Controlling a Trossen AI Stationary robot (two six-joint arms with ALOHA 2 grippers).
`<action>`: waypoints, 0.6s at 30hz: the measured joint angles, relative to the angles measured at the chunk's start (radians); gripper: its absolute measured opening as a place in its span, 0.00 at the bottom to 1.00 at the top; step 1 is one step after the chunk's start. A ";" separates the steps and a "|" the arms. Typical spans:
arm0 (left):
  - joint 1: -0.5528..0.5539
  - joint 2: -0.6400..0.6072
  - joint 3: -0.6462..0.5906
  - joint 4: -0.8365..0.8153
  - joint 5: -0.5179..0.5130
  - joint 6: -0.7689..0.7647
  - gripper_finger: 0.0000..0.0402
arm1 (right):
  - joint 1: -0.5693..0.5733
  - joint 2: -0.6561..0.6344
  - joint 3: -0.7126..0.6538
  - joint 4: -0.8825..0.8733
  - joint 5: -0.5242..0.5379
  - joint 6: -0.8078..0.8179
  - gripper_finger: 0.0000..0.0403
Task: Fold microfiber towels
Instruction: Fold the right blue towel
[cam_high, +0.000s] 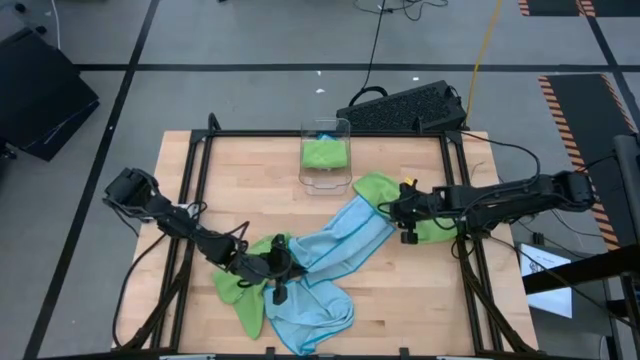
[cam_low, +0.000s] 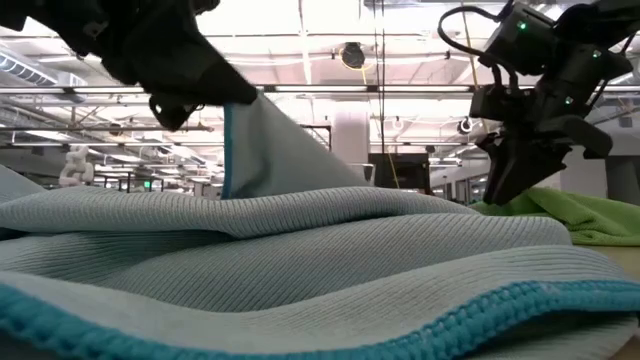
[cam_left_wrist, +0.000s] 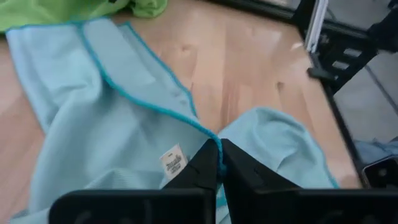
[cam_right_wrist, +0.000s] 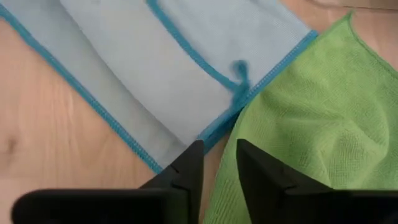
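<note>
Step in hand, as judged: spreading one blue towel for folding. At the desk's near edge, the left gripper is pinched shut on its ribbed, teal-stitched hem. Farther off, the right gripper stands slightly parted above the opposite corner, holding nothing. Next: regrasp there. Green towels lie beside; another sits in the clear bin.

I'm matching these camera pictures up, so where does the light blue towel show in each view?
High: light blue towel, centre to bottom.
Low: fills the foreground.
Left wrist: under the shut left gripper.
Right wrist: upper left.
Shared landmark: its darker blue hem.
</note>
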 joint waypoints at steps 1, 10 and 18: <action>0.001 0.008 0.001 0.012 -0.003 -0.010 0.07 | 0.000 -0.009 0.000 -0.004 0.000 0.017 0.25; 0.014 0.034 -0.001 -0.023 -0.015 -0.026 0.13 | 0.111 -0.041 -0.005 0.090 -0.077 0.216 0.26; 0.050 0.033 0.001 -0.031 -0.023 0.001 0.13 | 0.259 0.116 -0.071 0.374 -0.028 0.313 0.12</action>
